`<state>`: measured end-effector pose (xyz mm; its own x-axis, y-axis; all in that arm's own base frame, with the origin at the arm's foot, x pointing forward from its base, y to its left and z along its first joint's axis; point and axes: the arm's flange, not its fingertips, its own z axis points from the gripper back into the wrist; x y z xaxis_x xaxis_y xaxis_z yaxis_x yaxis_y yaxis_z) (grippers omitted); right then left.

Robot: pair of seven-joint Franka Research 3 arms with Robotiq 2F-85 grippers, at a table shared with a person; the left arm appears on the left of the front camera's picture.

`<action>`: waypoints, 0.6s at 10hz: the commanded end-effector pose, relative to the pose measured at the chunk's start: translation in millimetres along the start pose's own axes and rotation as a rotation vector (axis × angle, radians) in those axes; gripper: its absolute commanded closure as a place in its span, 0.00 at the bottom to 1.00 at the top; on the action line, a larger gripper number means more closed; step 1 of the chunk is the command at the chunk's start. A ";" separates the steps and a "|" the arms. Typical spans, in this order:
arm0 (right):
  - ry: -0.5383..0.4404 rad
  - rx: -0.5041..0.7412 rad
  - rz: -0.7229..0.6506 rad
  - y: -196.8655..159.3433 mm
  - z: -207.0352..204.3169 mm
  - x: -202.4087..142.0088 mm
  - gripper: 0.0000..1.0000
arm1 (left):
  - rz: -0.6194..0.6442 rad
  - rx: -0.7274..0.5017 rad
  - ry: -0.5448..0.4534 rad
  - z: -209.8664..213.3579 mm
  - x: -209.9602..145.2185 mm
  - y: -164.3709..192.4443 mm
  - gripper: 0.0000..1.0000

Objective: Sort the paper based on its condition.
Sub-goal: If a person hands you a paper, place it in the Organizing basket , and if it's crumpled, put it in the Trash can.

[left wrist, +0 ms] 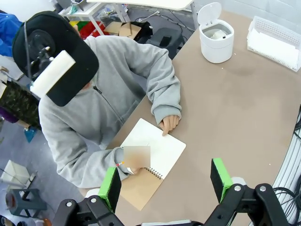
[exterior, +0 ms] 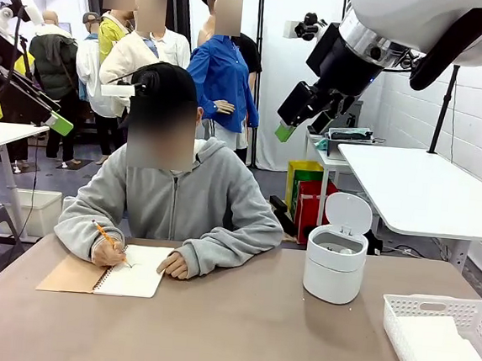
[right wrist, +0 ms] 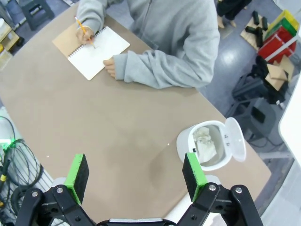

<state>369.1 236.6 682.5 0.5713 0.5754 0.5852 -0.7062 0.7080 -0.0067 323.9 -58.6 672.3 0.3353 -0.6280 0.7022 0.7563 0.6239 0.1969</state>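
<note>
Crumpled white paper (right wrist: pixel 206 143) lies inside the small white bin (right wrist: pixel 182 147), whose lid stands open; in the left wrist view the same paper (left wrist: pixel 217 34) shows in the bin (left wrist: pixel 216 51). Flat white sheets (exterior: pixel 454 355) rest in the white lattice basket (exterior: pixel 433 304) at the table's right end, also seen as sheets (left wrist: pixel 270 44) in the basket (left wrist: pixel 277 26). My left gripper (left wrist: pixel 165 181) hangs open high above the table, with nothing between its fingers. My right gripper (right wrist: pixel 134 174) is open and empty too, high above the bin. In the front view both grippers, left (exterior: pixel 48 113) and right (exterior: pixel 301 125), are raised well off the table.
A person in a grey hoodie sits at the far side, writing with a pencil (exterior: pixel 107 238) in a spiral notebook (exterior: pixel 135 279) with a brown cover. The bin (exterior: pixel 332 277) stands right of the person's arm. Bare brown tabletop (exterior: pixel 236 332) spreads across the middle and front.
</note>
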 end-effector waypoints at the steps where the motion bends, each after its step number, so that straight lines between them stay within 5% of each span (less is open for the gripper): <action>1: 0.001 -0.008 -0.007 -0.4 0.5 0.8 0.00 | 0.010 0.010 0.002 0.9 -0.4 -0.3 0.00; 6: 0.001 -0.008 -0.007 -0.4 0.5 0.8 0.00 | 0.010 0.010 0.002 0.9 -0.4 -0.3 0.00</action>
<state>369.5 236.1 682.9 0.5719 0.5743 0.5858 -0.7050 0.7091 -0.0070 323.9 -58.6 672.3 0.3353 -0.6281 0.7022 0.7563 0.6239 0.1970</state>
